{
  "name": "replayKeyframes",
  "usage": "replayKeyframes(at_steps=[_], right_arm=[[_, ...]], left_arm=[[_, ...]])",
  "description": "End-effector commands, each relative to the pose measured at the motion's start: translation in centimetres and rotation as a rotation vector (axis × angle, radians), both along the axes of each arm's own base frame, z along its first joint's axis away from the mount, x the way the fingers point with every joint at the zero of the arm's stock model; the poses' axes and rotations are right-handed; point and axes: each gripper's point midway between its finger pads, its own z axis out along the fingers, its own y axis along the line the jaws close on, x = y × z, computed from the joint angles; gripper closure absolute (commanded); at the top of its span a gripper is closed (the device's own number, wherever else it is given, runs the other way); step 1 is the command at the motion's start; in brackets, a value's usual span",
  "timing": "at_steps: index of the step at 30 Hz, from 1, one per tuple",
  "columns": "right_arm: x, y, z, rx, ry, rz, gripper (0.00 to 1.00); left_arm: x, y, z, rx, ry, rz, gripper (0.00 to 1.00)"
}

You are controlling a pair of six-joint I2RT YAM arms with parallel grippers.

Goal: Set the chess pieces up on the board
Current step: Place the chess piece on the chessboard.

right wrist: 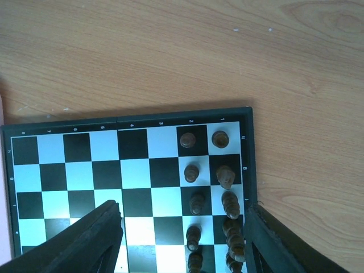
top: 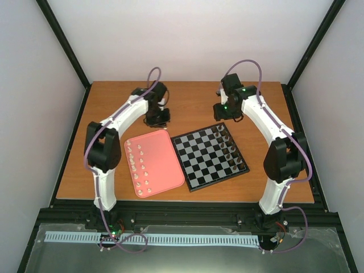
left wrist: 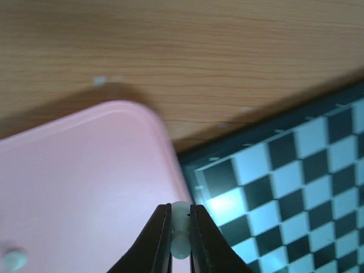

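Only my left wrist view shows my left gripper (left wrist: pixel 181 211) clenched on one pale chess piece (left wrist: pixel 181 242), over the far right corner of the pink tray (left wrist: pixel 85 187), just beside the board (left wrist: pixel 296 170). The top view alone shows the other cream chess pieces (top: pixel 138 166) in two rows along the tray's left edge. My right gripper (right wrist: pixel 182 224) is spread wide above the board's far right corner, where dark pieces (right wrist: pixel 224 187) line its right edge.

Bright, even light; blurry left-wrist view.
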Motion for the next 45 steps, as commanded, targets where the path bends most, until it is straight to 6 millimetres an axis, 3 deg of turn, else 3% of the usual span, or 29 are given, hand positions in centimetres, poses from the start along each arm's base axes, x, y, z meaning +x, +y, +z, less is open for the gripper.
replayKeyframes(at_steps=[1,5,12,31,45], right_arm=[[0.8,-0.9,1.2,-0.007,-0.039,-0.037,0.41],[1.2,-1.6,1.9,-0.019,-0.059,-0.055,0.41],[1.3,-3.2,2.4,-0.027,-0.071,-0.084,0.41],[0.7,-3.9,2.1,-0.016,-0.060,-0.082,0.41],[0.7,-4.0,1.9,-0.012,-0.055,-0.082,0.41]], left_arm=[[-1.0,-5.2,-0.1,-0.019,0.050,-0.129,0.99],[-1.2,-8.3,-0.5,-0.008,0.058,-0.208,0.99],[-1.9,-11.2,-2.0,-0.002,0.082,-0.265,0.99],[-2.2,-11.8,-5.1,0.045,0.118,-0.269,0.99],[-1.3,-11.9,-5.7,0.062,0.102,-0.262,0.99]])
